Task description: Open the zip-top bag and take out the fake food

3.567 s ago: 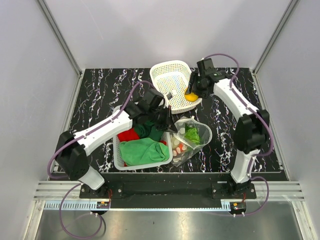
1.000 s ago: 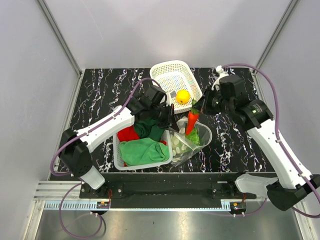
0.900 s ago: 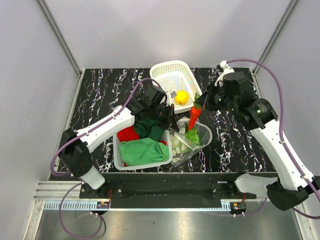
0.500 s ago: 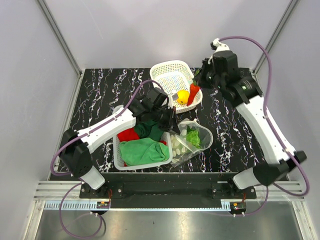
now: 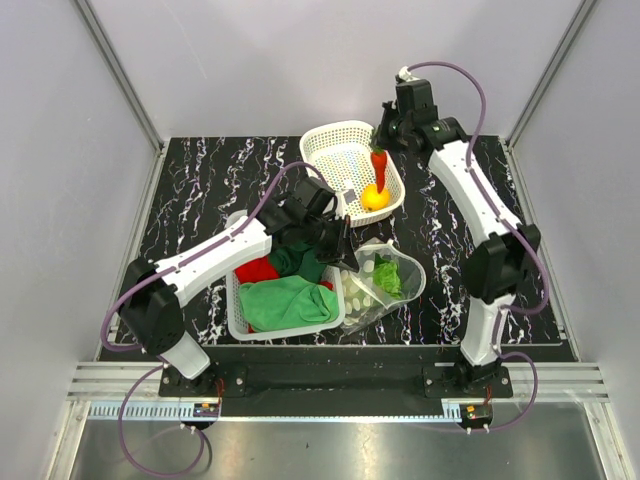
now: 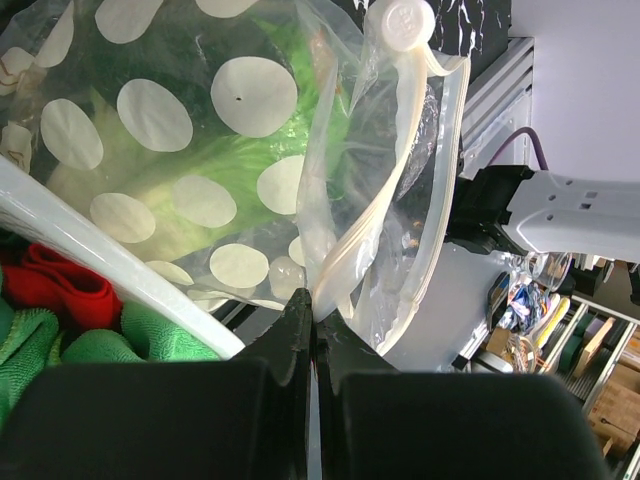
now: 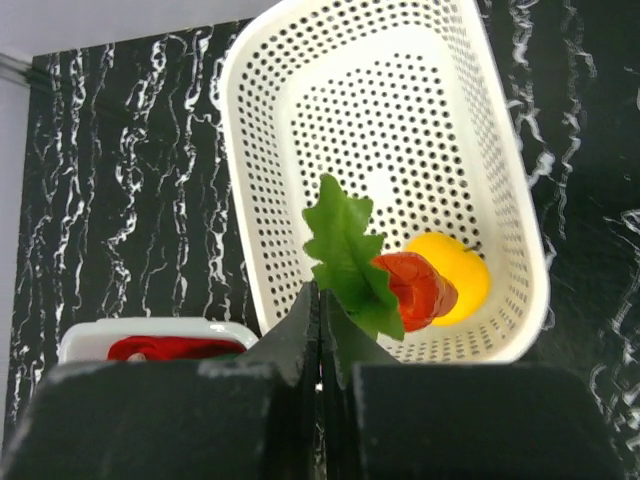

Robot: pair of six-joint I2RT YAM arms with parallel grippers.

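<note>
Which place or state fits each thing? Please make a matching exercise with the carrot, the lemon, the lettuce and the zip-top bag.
Things:
1. carrot
2. lemon
3. lettuce
4. zip-top bag

States:
a. inside the bag
b. rim pinched by the left gripper
c. lying in the far basket
d. held by the right gripper

Pairs: 1-d, 2-c, 3-a, 4-b

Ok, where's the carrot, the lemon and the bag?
carrot point(image 7: 418, 292), right wrist view, its orange-red body.
lemon point(image 7: 466, 270), right wrist view, its yellow skin.
zip-top bag point(image 6: 255, 95), left wrist view, its dotted clear side.
</note>
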